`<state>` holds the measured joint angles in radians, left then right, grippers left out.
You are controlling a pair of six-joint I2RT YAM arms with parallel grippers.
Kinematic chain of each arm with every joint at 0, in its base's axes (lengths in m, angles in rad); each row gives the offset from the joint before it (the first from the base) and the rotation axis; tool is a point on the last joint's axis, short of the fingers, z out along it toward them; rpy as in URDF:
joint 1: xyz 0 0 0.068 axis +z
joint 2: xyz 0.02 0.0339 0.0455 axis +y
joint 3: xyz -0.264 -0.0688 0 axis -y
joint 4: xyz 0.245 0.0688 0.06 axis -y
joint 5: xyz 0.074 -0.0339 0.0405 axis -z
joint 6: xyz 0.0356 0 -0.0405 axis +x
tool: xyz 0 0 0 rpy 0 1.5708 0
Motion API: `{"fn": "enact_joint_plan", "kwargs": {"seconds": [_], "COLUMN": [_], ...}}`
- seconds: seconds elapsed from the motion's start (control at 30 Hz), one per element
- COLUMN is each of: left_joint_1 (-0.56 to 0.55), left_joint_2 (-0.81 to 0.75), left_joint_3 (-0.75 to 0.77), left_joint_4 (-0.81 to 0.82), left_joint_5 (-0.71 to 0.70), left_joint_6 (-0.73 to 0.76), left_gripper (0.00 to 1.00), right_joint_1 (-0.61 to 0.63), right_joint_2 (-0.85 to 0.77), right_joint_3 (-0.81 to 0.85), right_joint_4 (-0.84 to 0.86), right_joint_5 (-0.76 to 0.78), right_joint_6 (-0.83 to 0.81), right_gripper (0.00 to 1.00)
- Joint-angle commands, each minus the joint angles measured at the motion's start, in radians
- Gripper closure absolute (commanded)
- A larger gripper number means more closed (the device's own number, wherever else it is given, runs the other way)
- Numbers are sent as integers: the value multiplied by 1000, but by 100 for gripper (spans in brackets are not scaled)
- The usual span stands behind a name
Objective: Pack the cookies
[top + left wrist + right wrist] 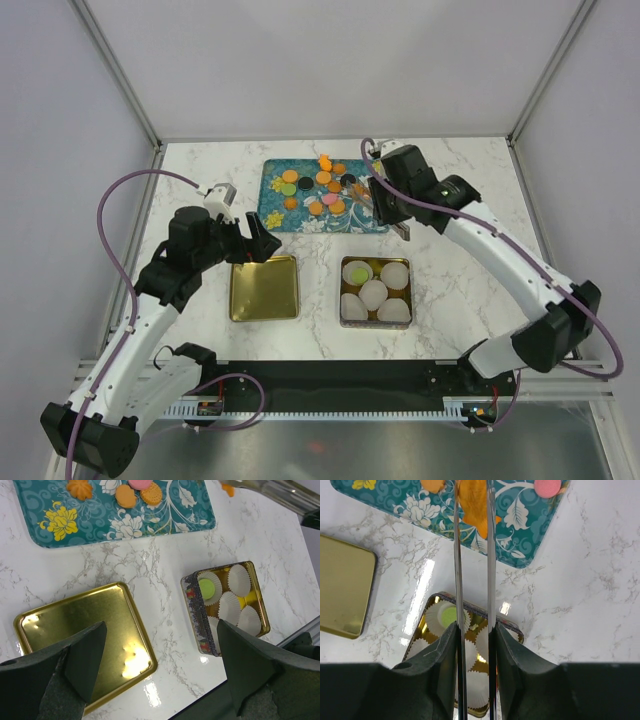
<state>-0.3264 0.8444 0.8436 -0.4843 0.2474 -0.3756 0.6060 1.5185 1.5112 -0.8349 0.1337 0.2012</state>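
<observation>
We are seeing most of the cookies (323,178) lying flat on the teal tray (275,215) — orange, green, pink and black discs. One green cookie (356,271) is sitting in a paper cup (346,262) inside the tin (335,300) — and an orange carrot-shaped piece (475,510) is hanging pinched in the right gripper (472,486).

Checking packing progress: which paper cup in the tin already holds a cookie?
The cup in the tin's far-left corner: a green cookie lies in it; the other four show only white paper.

Wide-spread left claw (161,627) hangs over gold lid (75,620) beside cupped tin (196,615).
</observation>
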Motion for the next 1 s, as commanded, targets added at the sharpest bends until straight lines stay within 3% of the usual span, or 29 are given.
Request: {"fn": "enact_joint_plan", "kwargs": {"seconds": [0.0,0.4,0.97], "left_joint_1": [3,3,3], "left_joint_2": [4,15,22], "left_joint_3": [5,6,5], "left_joint_4": [6,6,7], "left_joint_5": [38,44,44], "left_joint_6": [27,26,24], "left_gripper": [0,0,0], "right_joint_1": [-2,-2,0], "right_joint_2": [-122,-469,-587], "right_joint_3": [-31,-261,-522], "right_joint_4": [-78,-302,-207], "right_joint_5": [23,43,-103], "right_joint_6": [44,182,253], "right_gripper": [83,82,83]}}
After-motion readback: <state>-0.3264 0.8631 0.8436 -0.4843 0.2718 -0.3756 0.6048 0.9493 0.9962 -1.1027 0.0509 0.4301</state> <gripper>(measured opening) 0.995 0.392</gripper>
